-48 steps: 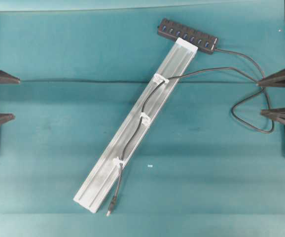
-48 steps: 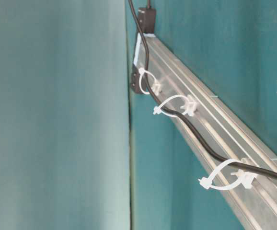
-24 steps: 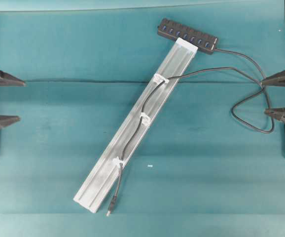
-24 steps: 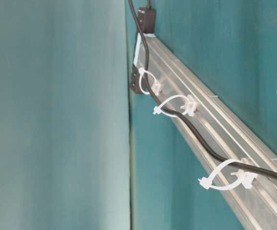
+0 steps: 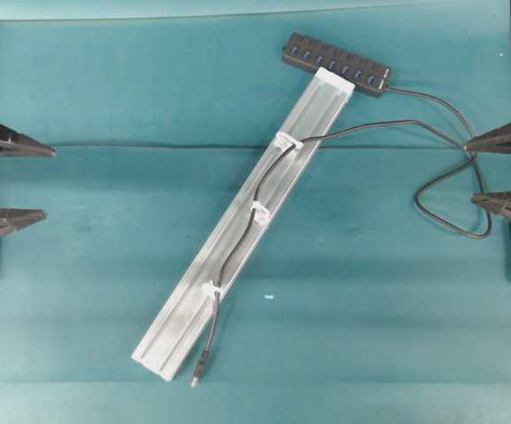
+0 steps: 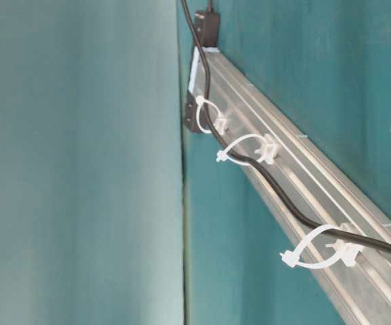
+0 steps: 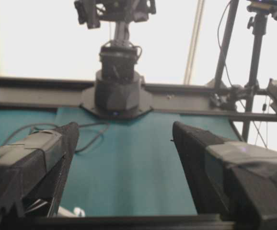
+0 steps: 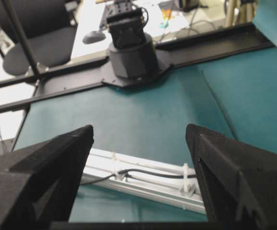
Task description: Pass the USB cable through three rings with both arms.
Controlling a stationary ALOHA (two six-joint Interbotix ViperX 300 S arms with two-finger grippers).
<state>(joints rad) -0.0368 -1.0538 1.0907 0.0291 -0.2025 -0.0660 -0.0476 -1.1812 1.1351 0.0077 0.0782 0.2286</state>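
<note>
Showing the USB cable (image 5: 238, 231) already lying through all three rings (image 5: 260, 208) along the rail (image 5: 185, 305), left gripper (image 5: 12, 181) and right gripper (image 5: 499, 170) wide open, empty, well apart from it; threading looks complete, leaving only withdrawal.

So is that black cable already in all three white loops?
Yes: the USB cable runs through all three rings along the rail.

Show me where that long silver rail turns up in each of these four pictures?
Overhead view: the silver rail runs diagonally across the middle, from lower left up to the black hub.
Table-level view: it slants from top centre to lower right.
Left wrist view: not clearly in it; only a white scrap at the bottom edge.
Right wrist view: it lies across the bottom, between the two dark fingers.
Shared landmark: the black cable threaded through white rings.
</note>
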